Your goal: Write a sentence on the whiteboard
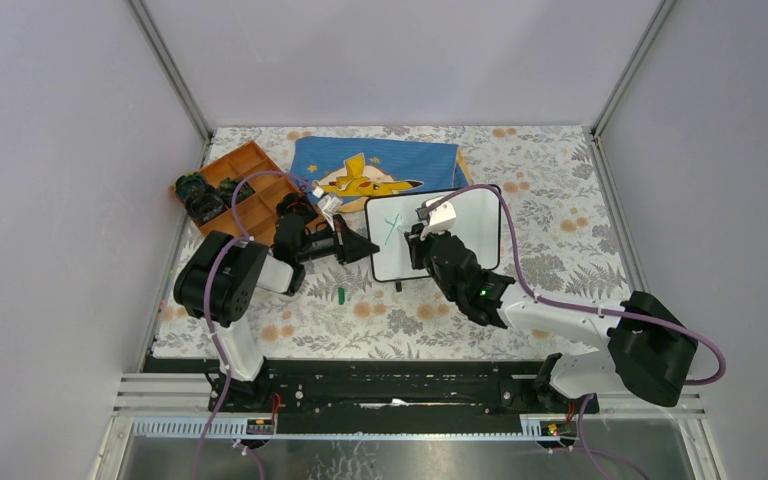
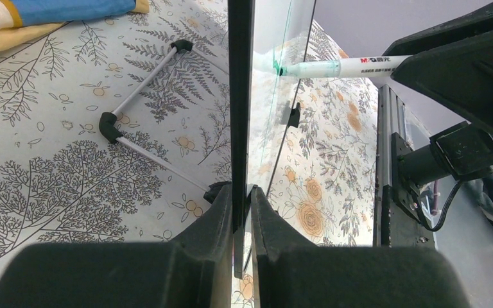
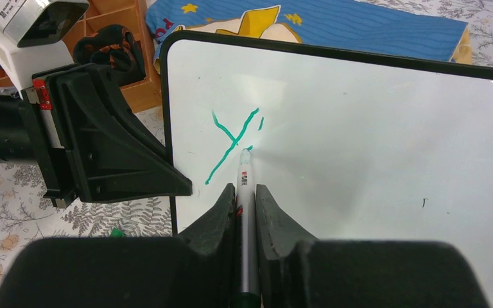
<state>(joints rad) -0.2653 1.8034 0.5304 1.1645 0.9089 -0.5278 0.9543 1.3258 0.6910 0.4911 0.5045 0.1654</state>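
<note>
The left gripper point(image 2: 242, 192) is clamped on the left edge of the whiteboard point(image 1: 478, 218), which sits mid-table just in front of a blue cloth point(image 1: 380, 160), while the right gripper point(image 3: 246, 192) pinches a marker point(image 3: 244, 179), its tip touching the board beside the first green strokes of the sentence point(image 3: 230, 144)

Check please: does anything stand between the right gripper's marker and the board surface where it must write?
Nothing visible does. The right gripper holds the marker with its tip at the whiteboard, beside the green strokes; the surface to their right is free. The left gripper clamps only the board's left edge.
</note>
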